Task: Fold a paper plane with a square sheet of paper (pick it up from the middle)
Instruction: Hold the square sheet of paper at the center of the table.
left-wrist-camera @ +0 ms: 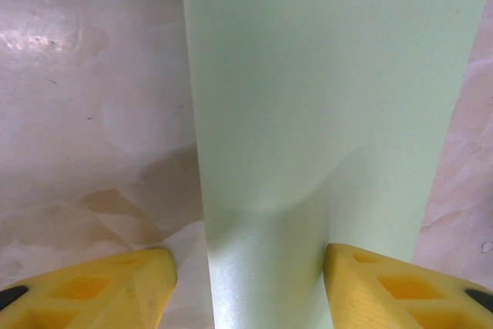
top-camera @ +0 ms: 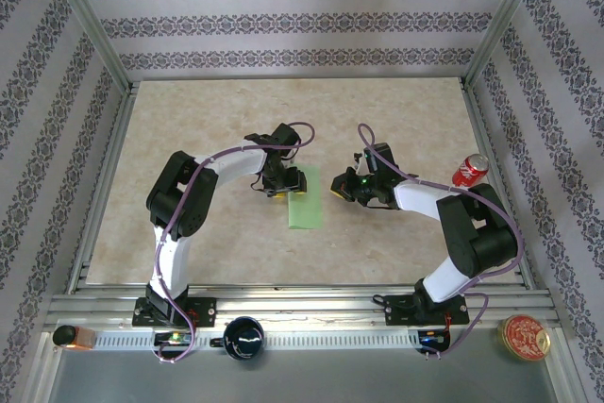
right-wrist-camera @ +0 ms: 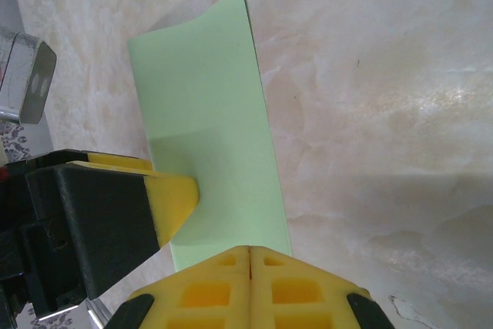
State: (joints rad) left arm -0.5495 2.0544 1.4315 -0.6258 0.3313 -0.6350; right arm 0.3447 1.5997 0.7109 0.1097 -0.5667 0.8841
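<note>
Since the square sheet of paper [top-camera: 305, 203] lies mid tabletop [top-camera: 189, 120] as a narrow strip, left gripper [left-wrist-camera: 250, 267] straddles its left long edge, fingers [left-wrist-camera: 115, 290] parted, probably pinning it while the clenched right gripper [right-wrist-camera: 252, 256] hovers just right of it.

A red drinks can [top-camera: 471, 170] is noted near the right edge of the marbled table [top-camera: 189, 120]; a black mug [top-camera: 243, 338] is recorded at the middle of the near metal rail [top-camera: 311, 309]; a round red-and-gold tin [top-camera: 524, 337] is seen by its right end; a small orange-and-black cylinder [top-camera: 71, 337] is seen by its left end.
</note>
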